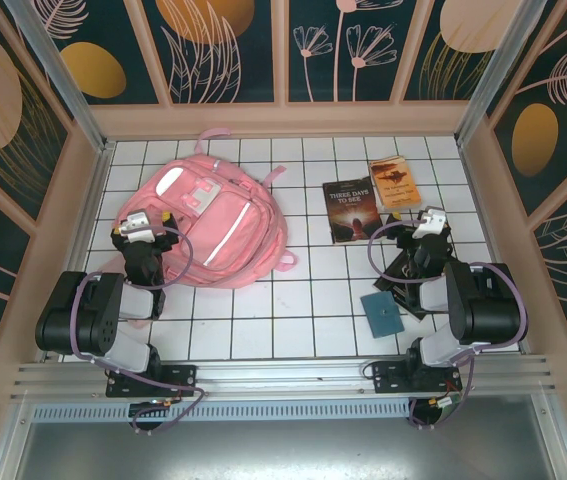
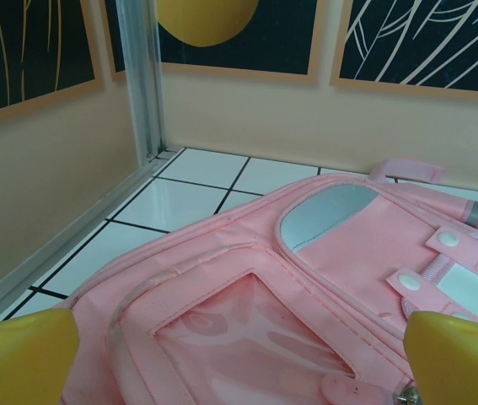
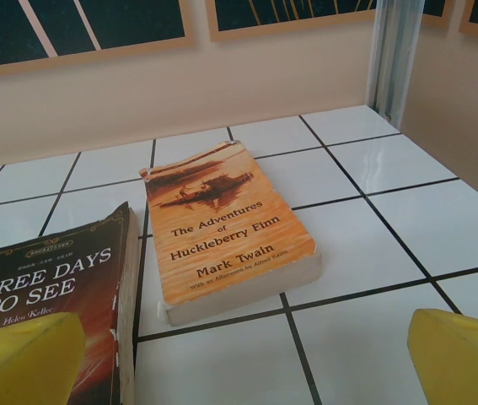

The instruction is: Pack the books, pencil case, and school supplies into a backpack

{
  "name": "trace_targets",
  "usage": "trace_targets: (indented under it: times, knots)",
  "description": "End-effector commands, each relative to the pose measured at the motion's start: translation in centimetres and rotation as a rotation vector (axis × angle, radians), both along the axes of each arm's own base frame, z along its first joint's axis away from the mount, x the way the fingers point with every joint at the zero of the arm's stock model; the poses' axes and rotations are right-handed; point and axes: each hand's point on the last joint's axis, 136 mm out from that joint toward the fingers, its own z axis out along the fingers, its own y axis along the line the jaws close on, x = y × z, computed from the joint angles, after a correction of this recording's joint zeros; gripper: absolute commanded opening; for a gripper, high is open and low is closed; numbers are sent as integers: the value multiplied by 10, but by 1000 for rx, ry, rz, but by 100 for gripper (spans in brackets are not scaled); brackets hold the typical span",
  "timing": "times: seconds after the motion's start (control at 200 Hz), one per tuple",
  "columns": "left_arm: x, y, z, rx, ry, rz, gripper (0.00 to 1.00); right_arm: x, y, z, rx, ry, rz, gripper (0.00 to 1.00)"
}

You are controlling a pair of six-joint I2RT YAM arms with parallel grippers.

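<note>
Where the tiled table runs up to its left wall, the left gripper sits over the near-left edge of the backpack. Its yellow fingers stand wide apart with nothing between them. The pink backpack lies flat on the left half of the table, front side up, its top handle toward the far wall. Apart from it to the right, the dark brown book titled "Three Days to See" lies face up. A flat teal thing lies nearer the arm bases; it may be a thin book, though I cannot tell. The orange book lies just beside the brown one, slightly farther back. The right gripper faces both books from the near side, jaws spread and empty.
</note>
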Motion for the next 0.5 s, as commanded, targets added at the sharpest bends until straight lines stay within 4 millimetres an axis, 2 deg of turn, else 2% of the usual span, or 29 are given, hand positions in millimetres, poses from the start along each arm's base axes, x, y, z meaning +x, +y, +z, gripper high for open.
trace_targets:
  times: [0.0,0.375,0.495]
  knots:
    - [3,0,4,-7,-15,-9,99,-1,-1,4,23,-28,-5,99]
    - [1,0,4,-5,-19,-7,99,-1,-2,4,23,-28,-5,99]
    - [2,1,11,-4,-19,-4,98,-1,-3,8,23,-31,-16,99]
